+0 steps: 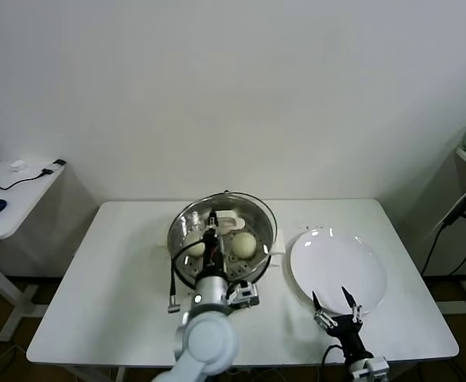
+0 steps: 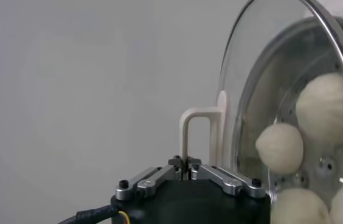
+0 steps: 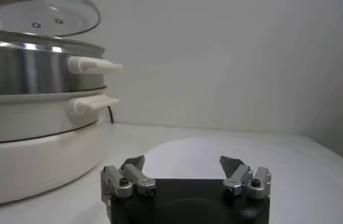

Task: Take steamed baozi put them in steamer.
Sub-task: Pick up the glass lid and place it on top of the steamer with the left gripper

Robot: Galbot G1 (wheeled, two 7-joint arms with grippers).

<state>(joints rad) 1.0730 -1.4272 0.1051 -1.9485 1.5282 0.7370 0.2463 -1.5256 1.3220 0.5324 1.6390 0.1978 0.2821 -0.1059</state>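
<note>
Head view: left gripper (image 1: 212, 228) grips lid (image 2: 263, 73) handle over steamer (image 1: 184, 274), baozi (image 1: 242, 244) inside; next, seat lid. Right gripper (image 1: 335, 305) spread at table's front edge.

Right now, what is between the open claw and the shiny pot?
In the head view, only bare table top lies between the right gripper and the steamer; the gripper sits at the white plate's near edge.

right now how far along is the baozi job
Nearly done: the baozi sit inside the steamer and the white plate is bare. In hand: the left claw is shut on the glass lid's handle over the pot. The right claw waits open by the plate.
</note>
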